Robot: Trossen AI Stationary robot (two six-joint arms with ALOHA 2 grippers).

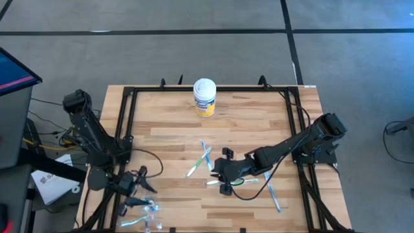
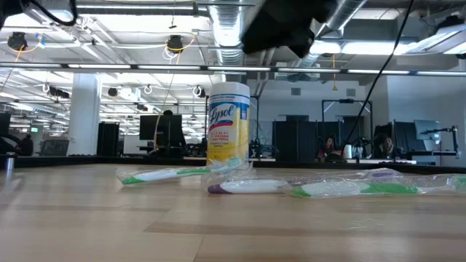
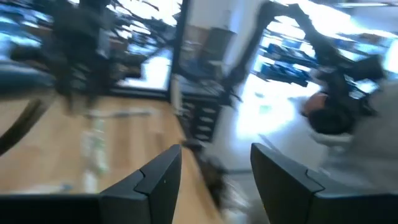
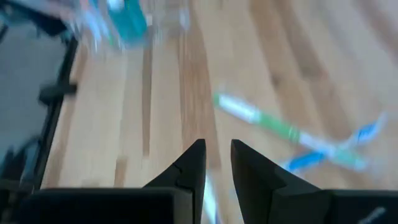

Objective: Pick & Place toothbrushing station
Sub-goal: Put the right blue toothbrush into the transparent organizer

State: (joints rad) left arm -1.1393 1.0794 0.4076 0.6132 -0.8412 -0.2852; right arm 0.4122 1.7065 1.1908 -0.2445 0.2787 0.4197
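The left gripper (image 3: 214,180) is partly open, empty. The right gripper (image 4: 216,168) is held narrowly parted, nothing visibly gripped — a green-and-white toothbrush (image 4: 280,129) lies just ahead of its fingertips. Light, slim, likely slippery — best pinched mid-handle.

High view: overhead, straight down, far enough to take in the whole worktop (image 1: 246,123), both arms and grey floor around it. Low view: at worktop height, level across the surface into the office room behind — very close to the toothbrushes (image 2: 240,186) lying in front of the wipes canister (image 2: 228,124). The same canister shows in the high view (image 1: 204,97) at the far edge. Left wrist view: looks past its own end effector (image 3: 214,177) over the worktop's side edge into the room, blurred. Right wrist view: tilted down past its end effector (image 4: 216,163) onto the wood — close; it shares the green toothbrush (image 4: 273,127) with the high view.
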